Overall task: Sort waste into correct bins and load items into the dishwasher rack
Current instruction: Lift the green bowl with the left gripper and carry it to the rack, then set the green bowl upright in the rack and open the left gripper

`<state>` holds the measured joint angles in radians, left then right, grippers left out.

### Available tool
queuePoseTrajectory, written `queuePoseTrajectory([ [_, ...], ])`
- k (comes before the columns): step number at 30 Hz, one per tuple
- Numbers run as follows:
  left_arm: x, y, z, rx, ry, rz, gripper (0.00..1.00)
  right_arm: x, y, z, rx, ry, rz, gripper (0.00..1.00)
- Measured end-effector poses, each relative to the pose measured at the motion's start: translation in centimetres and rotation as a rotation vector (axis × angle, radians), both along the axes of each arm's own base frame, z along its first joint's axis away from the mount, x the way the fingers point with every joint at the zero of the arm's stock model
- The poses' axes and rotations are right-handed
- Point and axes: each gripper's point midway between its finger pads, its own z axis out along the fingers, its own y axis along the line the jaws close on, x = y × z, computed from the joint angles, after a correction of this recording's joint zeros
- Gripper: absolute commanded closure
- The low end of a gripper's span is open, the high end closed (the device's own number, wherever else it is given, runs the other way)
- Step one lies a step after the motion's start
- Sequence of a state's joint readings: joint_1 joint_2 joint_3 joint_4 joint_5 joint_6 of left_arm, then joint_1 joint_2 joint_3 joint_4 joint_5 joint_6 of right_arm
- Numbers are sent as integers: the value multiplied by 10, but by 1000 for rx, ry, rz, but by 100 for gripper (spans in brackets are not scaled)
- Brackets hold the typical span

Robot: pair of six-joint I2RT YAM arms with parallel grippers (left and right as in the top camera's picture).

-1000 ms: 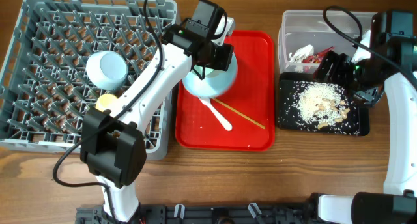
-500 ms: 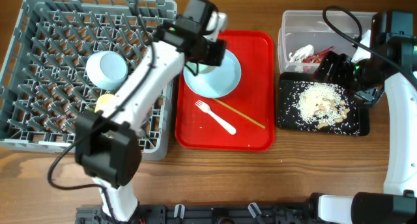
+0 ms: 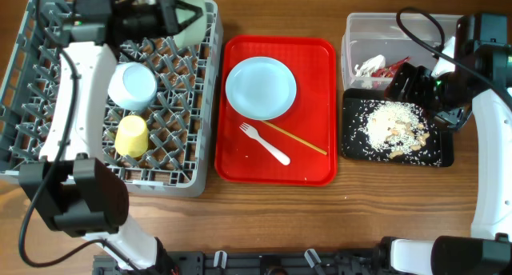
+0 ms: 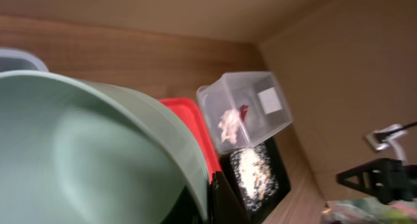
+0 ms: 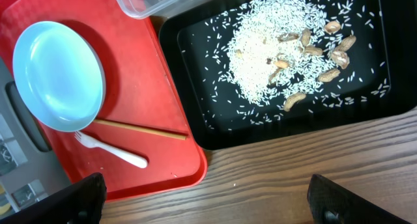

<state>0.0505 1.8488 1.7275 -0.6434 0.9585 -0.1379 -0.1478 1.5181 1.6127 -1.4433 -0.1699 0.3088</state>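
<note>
Clamping the rim of a pale green bowl (image 3: 192,6): left gripper (image 3: 171,17), jaws closed tight on it, bowl tipped on edge and filling most of the left wrist view. Directly beneath that gripper: far right corner of the dishwasher rack (image 3: 172,183), grey, lattice-walled, standing on the bench (image 3: 360,219). Nearer than the left gripper and slightly to its left, inside the rack: second bowl (image 3: 132,85), mouth down on the pegs. Nearer again: small yellow cup (image 3: 132,136), just beside that bowl, contact between them impossible to tell. Right of the left gripper, just beside the rack: red serving tray (image 3: 316,167), bearing a round pale plate (image 3: 261,87), a white plastic fork (image 3: 265,142) and a thin wooden chopstick (image 3: 294,138), the last two lying close together just beside the plate's near edge. Right gripper (image 5: 205,186): fingers (image 5: 78,198) spread wide apart, nothing between them, hanging above the seam between the two bins. Beneath that gripper: shallow black tray (image 5: 182,74), strewn with whitish rice crumbs (image 5: 264,55) and a few brown nut-like bits (image 5: 339,55). Just left of the right gripper and beyond it: clear tub (image 3: 376,35), just beside the black tray, holding a white crumpled scrap (image 3: 370,65) and a small red wrapper (image 3: 387,68) side by side.
</note>
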Motion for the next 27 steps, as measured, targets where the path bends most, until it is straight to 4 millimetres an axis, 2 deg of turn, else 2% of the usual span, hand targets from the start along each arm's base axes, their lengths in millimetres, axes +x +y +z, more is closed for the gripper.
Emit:
queuePoseTrajectory([
  [3,7,10,-5,-94,-3,-50,96,0,0,0,0,0,0,0],
  [8,27,24,-43,-203,64,-79,96,0,0,0,0,0,0,0],
  [13,44,35,-69,-265,98,-70,96,-1,0,0,-3,4,-1,0],
  [18,51,55,-92,-300,155,-32,96,-2,0,-1,-3,8,-1,0],
  [19,51,61,-93,-307,157,-25,93,-2,0,-1,-2,9,-1,0],
  [20,51,66,-94,-311,159,-17,81,-2,0,-1,-2,9,-1,0],
  [22,51,73,-96,-318,174,-2,68,-2,0,-1,-2,8,-1,0],
  [24,50,85,-101,-324,206,35,44,-2,0,0,-2,9,-1,0],
  [25,51,92,-103,-326,216,54,40,-2,0,-1,-2,9,-1,0],
  [27,49,106,-106,-333,239,87,21,-3,0,-1,-2,11,-1,0],
])
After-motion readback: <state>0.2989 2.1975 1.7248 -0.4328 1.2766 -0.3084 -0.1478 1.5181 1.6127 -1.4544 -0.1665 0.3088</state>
